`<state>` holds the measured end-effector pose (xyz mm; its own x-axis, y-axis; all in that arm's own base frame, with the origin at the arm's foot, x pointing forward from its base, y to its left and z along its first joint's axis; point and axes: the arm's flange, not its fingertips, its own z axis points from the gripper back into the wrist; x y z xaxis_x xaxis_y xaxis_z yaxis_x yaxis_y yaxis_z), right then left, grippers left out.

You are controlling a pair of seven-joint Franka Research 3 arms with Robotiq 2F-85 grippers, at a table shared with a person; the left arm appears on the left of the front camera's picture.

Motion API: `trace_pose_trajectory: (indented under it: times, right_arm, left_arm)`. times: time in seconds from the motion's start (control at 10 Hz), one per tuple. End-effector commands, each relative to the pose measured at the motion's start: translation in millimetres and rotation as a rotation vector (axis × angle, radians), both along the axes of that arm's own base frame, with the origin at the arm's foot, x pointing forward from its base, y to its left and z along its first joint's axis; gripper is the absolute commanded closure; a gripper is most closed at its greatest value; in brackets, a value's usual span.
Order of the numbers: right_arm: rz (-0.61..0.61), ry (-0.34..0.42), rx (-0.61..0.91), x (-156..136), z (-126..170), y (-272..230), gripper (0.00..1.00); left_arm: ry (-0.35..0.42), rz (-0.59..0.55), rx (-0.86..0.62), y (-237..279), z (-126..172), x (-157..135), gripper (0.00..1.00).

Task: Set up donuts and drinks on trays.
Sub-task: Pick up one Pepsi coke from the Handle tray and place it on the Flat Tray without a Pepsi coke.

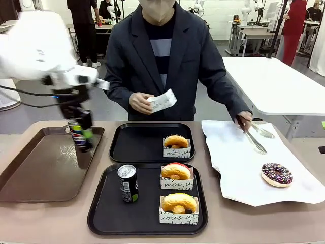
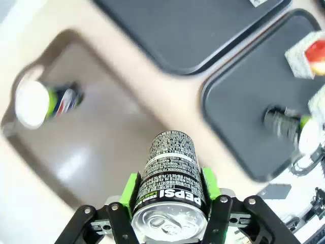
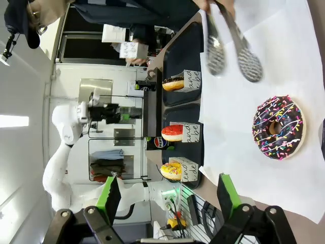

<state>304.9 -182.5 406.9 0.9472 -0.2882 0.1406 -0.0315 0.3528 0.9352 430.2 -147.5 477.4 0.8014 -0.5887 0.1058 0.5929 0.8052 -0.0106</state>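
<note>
In the front view, the left gripper (image 1: 81, 133) is gripping a Pepsi can (image 1: 78, 133) above the brown tray's (image 1: 30, 175) far right corner; another can (image 1: 128, 183) is standing at the near black tray's (image 1: 104, 216) left edge.

In the left wrist view, green pads (image 2: 130, 189) are clamping the can (image 2: 171, 175).

In the right wrist view, the right gripper (image 3: 167, 195) is hanging wide open, holding nothing, near a sprinkled donut (image 3: 278, 127) on white paper (image 3: 304, 56).

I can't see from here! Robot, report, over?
Left gripper shut on Pepsi can above brown tray. Right gripper open, empty. Nothing blocking.
</note>
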Motion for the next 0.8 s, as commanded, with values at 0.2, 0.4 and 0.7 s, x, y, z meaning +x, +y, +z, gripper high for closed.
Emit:
trace_pose_trajectory:
  times: [0.2, 0.4, 0.7]
  right_arm:
    - [-0.002, -0.02, 0.016, 1.2, -0.3, 0.3, 0.0]
    - [-0.002, -0.02, 0.016, 1.2, -0.3, 0.3, 0.0]
    - [-0.002, -0.02, 0.016, 1.2, -0.3, 0.3, 0.0]
  left_arm:
    - [-0.024, 0.084, 0.028, 81.9, 13.6, -49.9, 0.41]
    - [-0.017, 0.117, -0.012, 82.1, 21.7, -46.8, 0.41]
    - [-0.022, 0.104, 0.022, 93.3, 14.8, -61.3, 0.41]
